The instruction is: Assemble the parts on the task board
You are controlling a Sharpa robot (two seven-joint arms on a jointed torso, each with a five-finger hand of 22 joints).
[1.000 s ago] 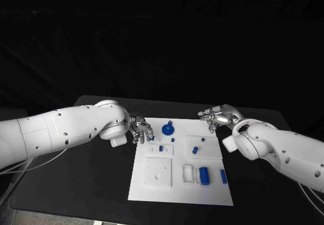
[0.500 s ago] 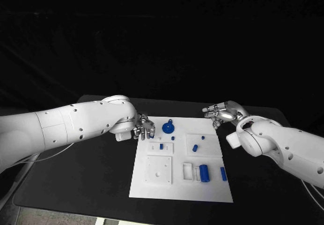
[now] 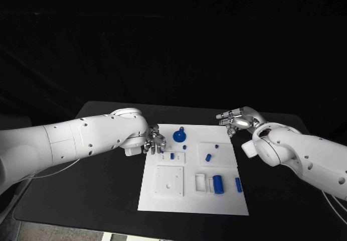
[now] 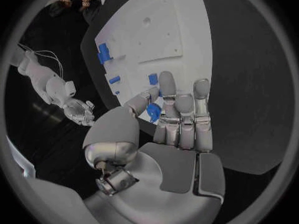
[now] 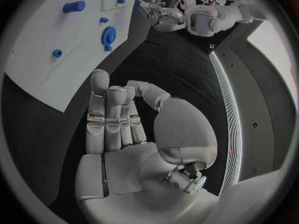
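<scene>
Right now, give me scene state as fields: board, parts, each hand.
board: task board, white, mid-table on the black table
parts: blue gear-like disc near the far edge; large blue cylinder and slim blue peg at the near right; small blue pieces between
left hand: left hand over the board's far-left edge, fingers close together, small blue part at its fingertips; grip not clear
right hand: right hand off the board's far-right corner, fingers together, nothing in it

Dim surroundings, bright board (wrist views bent)
</scene>
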